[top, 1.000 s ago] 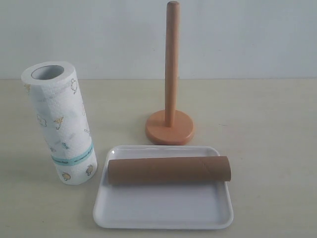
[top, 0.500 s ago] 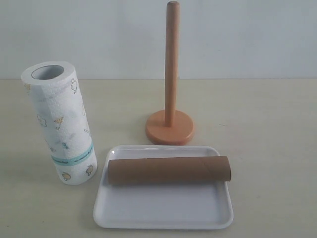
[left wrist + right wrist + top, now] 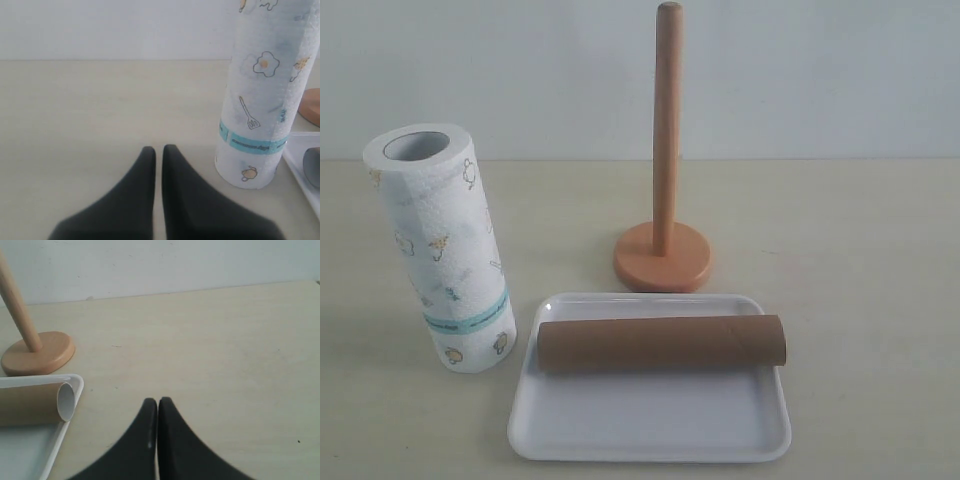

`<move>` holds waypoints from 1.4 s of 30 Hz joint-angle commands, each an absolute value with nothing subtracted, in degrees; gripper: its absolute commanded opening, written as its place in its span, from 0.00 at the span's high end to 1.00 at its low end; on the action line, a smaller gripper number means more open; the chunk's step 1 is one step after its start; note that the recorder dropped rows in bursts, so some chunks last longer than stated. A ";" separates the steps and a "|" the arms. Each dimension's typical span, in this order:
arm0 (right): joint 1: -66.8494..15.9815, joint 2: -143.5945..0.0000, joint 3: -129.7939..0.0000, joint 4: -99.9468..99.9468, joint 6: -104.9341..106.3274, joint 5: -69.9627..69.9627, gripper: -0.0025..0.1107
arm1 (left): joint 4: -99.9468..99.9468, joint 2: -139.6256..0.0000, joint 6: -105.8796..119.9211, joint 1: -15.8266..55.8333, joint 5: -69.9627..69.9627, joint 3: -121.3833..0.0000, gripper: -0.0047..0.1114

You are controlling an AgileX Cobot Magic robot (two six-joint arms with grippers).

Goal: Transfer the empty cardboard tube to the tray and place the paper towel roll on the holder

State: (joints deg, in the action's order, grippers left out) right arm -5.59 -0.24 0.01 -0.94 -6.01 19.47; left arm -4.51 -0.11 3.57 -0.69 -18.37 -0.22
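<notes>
The brown cardboard tube (image 3: 662,343) lies across the white tray (image 3: 650,420), its open end (image 3: 66,401) overhanging the tray's rim (image 3: 60,437). The printed paper towel roll (image 3: 440,262) stands upright on the table, left of the tray. The wooden holder (image 3: 664,200) stands bare behind the tray. Neither gripper shows in the exterior view. My left gripper (image 3: 158,151) is shut, empty, low over the table beside the roll (image 3: 265,100). My right gripper (image 3: 157,402) is shut, empty, over bare table beside the tray's corner, with the holder's base (image 3: 37,353) beyond.
The tan tabletop (image 3: 860,260) runs back to a white wall (image 3: 820,70). Nothing else stands on it.
</notes>
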 commanded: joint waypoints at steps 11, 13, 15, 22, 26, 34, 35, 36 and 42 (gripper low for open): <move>-5.26 0.00 0.00 -0.90 -6.00 19.11 0.98 | -4.51 0.00 3.73 -0.99 -18.18 0.00 0.92; -5.26 0.00 0.00 -0.90 -6.00 19.11 0.98 | -4.51 0.00 3.73 -0.99 -18.18 0.00 0.92; -5.26 0.00 0.00 -0.90 -6.00 19.11 0.98 | -4.41 0.00 4.74 -0.99 -18.42 0.00 0.92; -5.26 0.00 0.00 -0.90 -6.00 19.11 0.98 | -11.66 0.00 3.88 -0.99 -18.61 -6.95 0.92; -5.26 0.00 0.00 -0.90 -6.00 19.11 0.98 | -17.55 0.00 3.88 -0.99 -19.84 -15.69 0.92; -5.26 0.00 0.00 -0.90 -6.00 19.11 0.98 | -26.67 0.00 3.88 -0.99 -18.32 -26.86 0.92; -5.26 0.00 0.00 -0.90 -6.00 19.11 0.98 | -26.67 0.00 3.88 -0.99 -17.04 -27.47 0.92; -5.26 0.00 0.00 -0.90 -6.00 19.11 0.98 | -26.79 0.00 3.88 -0.99 -15.90 -27.75 0.92; -5.26 0.00 0.00 -0.90 -6.00 19.11 0.98 | -30.38 0.00 5.56 -0.99 -5.96 -28.25 0.92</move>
State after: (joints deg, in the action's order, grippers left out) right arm -5.59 -0.24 0.01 -0.94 -6.01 19.47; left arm -28.33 0.12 4.79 -0.69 -12.31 -27.97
